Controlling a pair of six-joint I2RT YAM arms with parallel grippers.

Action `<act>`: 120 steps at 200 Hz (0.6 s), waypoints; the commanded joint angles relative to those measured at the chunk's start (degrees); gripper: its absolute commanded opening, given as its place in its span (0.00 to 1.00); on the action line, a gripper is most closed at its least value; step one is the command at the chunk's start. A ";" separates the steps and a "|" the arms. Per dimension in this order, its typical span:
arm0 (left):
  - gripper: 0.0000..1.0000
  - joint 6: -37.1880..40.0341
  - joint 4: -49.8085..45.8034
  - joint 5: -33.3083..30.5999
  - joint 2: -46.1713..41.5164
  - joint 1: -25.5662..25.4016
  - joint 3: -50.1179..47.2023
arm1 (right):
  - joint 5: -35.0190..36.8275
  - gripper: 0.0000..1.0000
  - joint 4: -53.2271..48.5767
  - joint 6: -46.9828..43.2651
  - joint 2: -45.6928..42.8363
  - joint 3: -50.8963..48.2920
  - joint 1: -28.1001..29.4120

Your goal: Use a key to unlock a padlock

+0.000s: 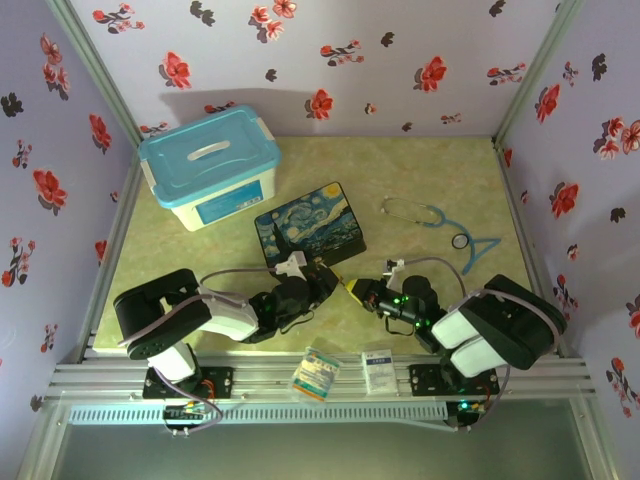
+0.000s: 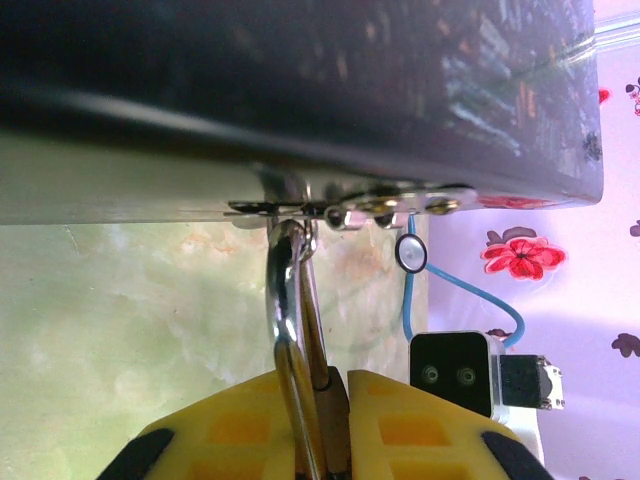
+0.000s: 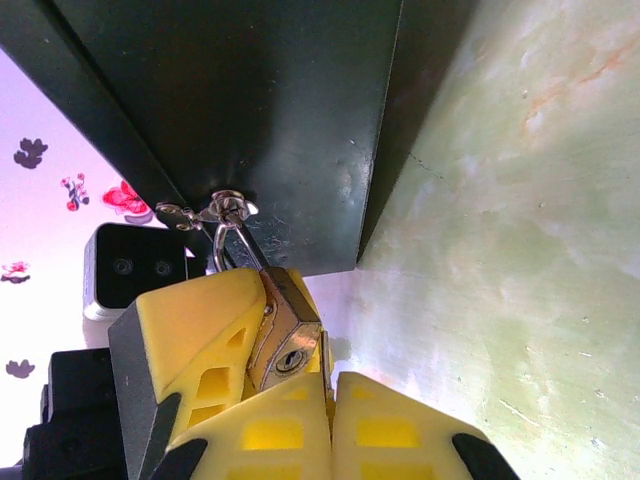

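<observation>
A small brass padlock hangs by its silvery shackle from the clasp on the front of the painted box. My left gripper is shut on the padlock's body, its yellow finger pressed along the lock's side. The round keyhole faces my right gripper, which is shut on the thin key. The key's blade stands edge-on just right of the keyhole face, outside the hole. In the top view both grippers meet at the box's near right corner.
A blue-lidded plastic bin stands at the back left. A blue stethoscope lies right of the box. Two small cards rest on the front rail. Flowered walls close in three sides.
</observation>
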 commanded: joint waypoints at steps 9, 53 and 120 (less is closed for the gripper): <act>0.00 -1.02 2.81 -0.17 -1.24 0.37 0.54 | 0.35 0.00 -1.10 -1.21 -0.53 0.83 0.39; 0.00 -0.66 2.57 -0.38 -1.07 0.35 0.73 | 0.33 0.00 1.19 -0.67 -1.01 -0.20 0.39; 0.00 -0.93 2.85 -0.22 -1.07 0.35 0.80 | 1.22 0.00 -10.98 -3.87 -9.20 1.05 0.39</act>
